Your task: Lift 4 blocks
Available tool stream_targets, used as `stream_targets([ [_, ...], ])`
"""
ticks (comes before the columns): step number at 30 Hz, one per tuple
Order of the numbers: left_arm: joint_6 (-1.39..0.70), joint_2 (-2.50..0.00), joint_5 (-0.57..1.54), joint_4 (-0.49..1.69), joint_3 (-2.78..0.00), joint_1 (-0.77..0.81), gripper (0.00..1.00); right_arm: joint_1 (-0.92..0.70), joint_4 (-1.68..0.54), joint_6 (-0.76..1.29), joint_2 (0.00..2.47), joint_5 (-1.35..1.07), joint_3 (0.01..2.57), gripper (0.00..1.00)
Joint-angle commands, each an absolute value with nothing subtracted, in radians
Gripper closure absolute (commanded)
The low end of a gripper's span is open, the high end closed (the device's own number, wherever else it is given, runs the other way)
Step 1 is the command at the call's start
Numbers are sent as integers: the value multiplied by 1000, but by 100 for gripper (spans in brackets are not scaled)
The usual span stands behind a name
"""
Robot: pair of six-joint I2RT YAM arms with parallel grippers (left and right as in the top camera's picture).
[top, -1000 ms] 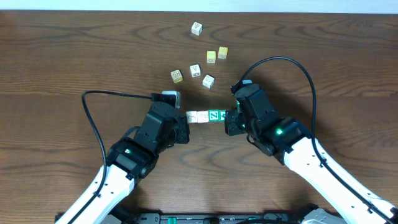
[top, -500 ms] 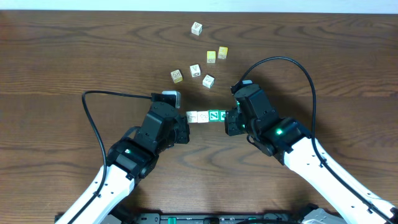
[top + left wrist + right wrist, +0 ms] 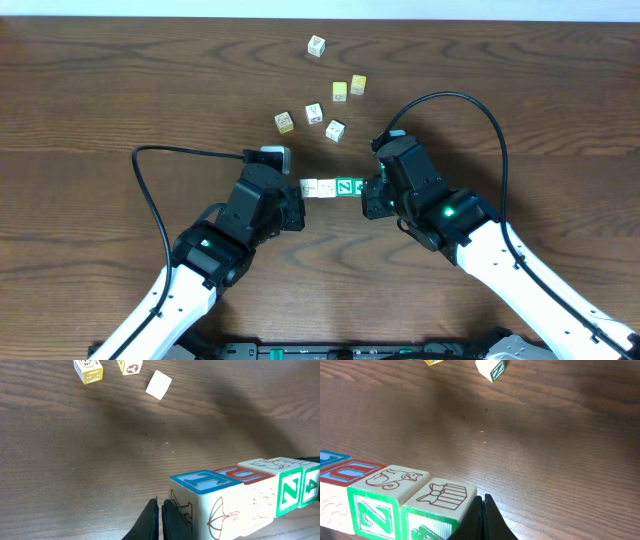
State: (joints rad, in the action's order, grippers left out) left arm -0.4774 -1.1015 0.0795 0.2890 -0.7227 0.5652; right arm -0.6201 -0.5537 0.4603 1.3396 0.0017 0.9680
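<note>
Four blocks (image 3: 333, 187) hang end to end above the surface (image 3: 100, 100), row running left-right between left pincer (image 3: 160, 512) and right pincer (image 3: 480, 507), each closed tight, empty, touching one end.

L black two-finger gripper (image 3: 160, 519) & R black two-finger gripper (image 3: 480, 514), jaws closed, tips at opp. ends of wooden alphabet-cube row (image 3: 333, 187).

Dark brown wood-grain surface (image 3: 80, 100) fills the overhead view, grain running side to side. Up at twelve o'clock there's a thin pale strip (image 3: 500, 8) beyond its far edge, wall or floor, can't tell. Light's soft, shadows blurry.
</note>
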Motion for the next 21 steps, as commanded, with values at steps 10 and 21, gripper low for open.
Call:
stream_targets([
  [10, -484, -1134, 242, 250, -788, 615, 93, -696, -527, 448, 1365, -225, 1015, 99],
  [21, -484, -1140, 241, 250, -788, 615, 93, -702, -505, 448, 1393, -225, 1015, 99],
])
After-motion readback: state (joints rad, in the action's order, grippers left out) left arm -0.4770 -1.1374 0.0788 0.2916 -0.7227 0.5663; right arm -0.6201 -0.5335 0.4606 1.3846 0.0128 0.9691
